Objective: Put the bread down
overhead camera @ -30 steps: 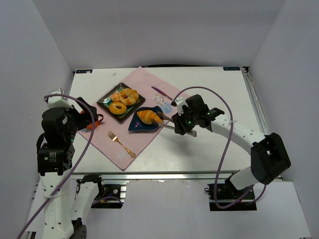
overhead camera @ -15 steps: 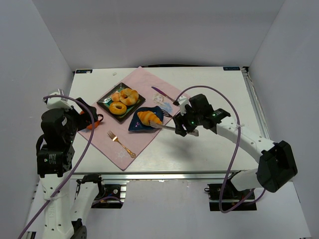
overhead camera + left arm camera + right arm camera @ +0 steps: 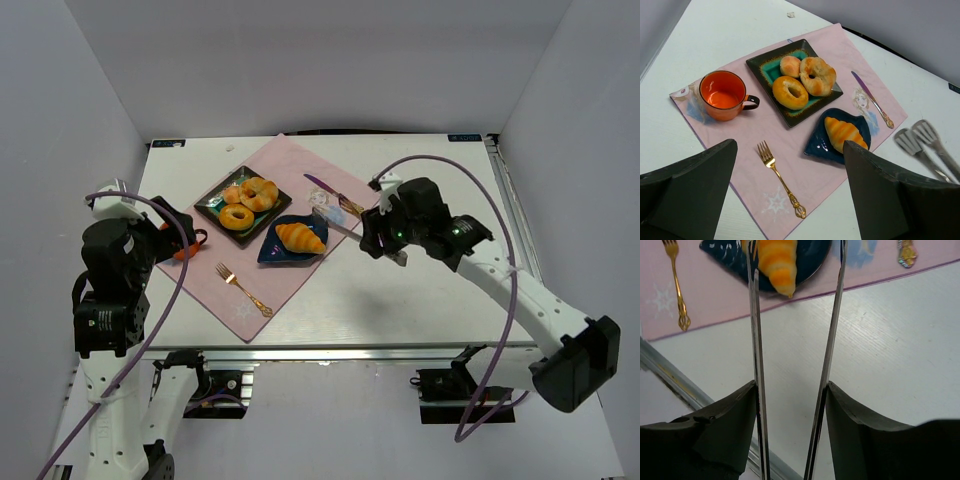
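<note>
The bread (image 3: 299, 236), a golden-orange croissant, lies on a small dark blue plate (image 3: 272, 250) on the pink placemat. It also shows in the left wrist view (image 3: 845, 133) and the right wrist view (image 3: 777, 262). My right gripper (image 3: 388, 238) is shut on metal tongs (image 3: 335, 226), to the right of the plate. The tong arms (image 3: 754, 315) stand apart and empty, their tips just short of the croissant. My left gripper (image 3: 183, 238) is open and empty at the left, above the mat's left edge.
A black square plate (image 3: 215, 205) holds two ring-shaped breads and a small round bun. An orange mug (image 3: 722, 95), a gold fork (image 3: 243, 289) and a purple-handled knife (image 3: 325, 187) lie on the pink placemat (image 3: 290, 160). Grey walls close in on three sides.
My right gripper has drawn back to the right and up with the tongs, away from the croissant. The croissant stays on the blue plate. The left arm has not moved.
</note>
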